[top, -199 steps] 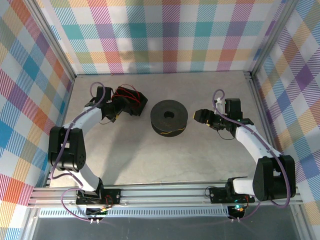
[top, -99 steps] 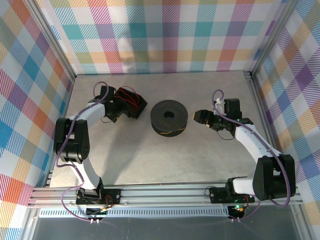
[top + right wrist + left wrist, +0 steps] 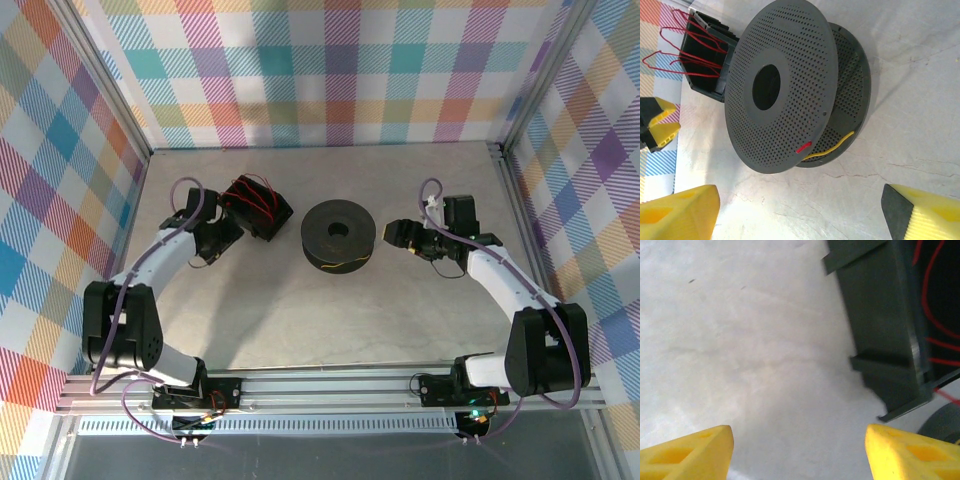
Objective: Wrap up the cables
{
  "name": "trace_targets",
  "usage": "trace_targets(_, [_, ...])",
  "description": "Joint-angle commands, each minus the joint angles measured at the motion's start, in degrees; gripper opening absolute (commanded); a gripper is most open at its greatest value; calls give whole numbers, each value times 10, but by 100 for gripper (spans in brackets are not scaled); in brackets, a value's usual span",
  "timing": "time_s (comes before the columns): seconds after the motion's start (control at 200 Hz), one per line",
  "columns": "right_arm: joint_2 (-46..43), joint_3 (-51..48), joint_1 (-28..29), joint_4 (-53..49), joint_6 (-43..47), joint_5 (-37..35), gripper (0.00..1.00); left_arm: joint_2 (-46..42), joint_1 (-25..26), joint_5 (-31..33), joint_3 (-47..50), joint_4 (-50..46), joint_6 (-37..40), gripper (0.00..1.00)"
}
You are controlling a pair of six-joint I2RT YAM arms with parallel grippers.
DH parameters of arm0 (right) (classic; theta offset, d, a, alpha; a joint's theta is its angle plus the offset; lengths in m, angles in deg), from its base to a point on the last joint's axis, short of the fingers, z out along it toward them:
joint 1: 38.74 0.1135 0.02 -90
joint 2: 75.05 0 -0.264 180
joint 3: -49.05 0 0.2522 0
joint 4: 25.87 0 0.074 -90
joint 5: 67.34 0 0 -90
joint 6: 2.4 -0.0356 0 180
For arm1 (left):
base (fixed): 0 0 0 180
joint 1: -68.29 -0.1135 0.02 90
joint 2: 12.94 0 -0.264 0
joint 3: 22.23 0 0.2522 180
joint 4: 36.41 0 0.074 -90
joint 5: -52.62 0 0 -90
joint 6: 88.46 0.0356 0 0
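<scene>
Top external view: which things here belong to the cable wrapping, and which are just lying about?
Job: black spool; yellow cable on it; red cables; black box holding them.
Not the job: lilac-grey arm cords; checked walls.

Top external: we look steeply down from above and behind the arm bases, taking in the whole table [image 3: 300, 320].
Left wrist: we hover close, facing the black box [image 3: 885, 330].
Right wrist: we face the perforated spool [image 3: 785, 85] from nearby.
Shared: box and red cables [image 3: 258, 192] in all three.
</scene>
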Motion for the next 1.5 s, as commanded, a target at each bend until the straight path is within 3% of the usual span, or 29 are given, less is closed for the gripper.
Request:
trace_targets(0.0, [1, 25, 36, 1, 26, 9, 82, -57, 0, 6, 18, -22, 19, 70])
trace_targets(0.075, [13, 44, 76, 10, 30, 6, 80, -110, 0, 13, 30, -25, 5, 77])
trace_targets(0.15, [41, 80, 122, 9, 33, -1, 74, -184, 4, 20, 65, 0, -23, 100])
trace_targets(0.325, [122, 193, 222, 8, 40, -35, 70, -312, 13, 99, 113, -2, -53, 100])
trace_targets(0.51, [262, 380, 310, -45, 128, -96, 69, -373, 14, 206, 198, 42, -50, 100])
trace_targets(0.725, [422, 563, 326, -85, 158, -62, 58, -386, 14, 231, 278, 118, -41, 100])
trace_targets(1.115, [664, 922, 339, -240, 205, -81, 41, -399, 14, 210, 291, 143, -22, 100])
trace_targets(1.335, [698, 948, 340, -237, 208, -81, 30, -395, 14, 213, 290, 143, -21, 100])
trace_targets(1.495, [698, 949, 340, -229, 207, -93, 5, -387, 14, 206, 288, 147, -19, 100])
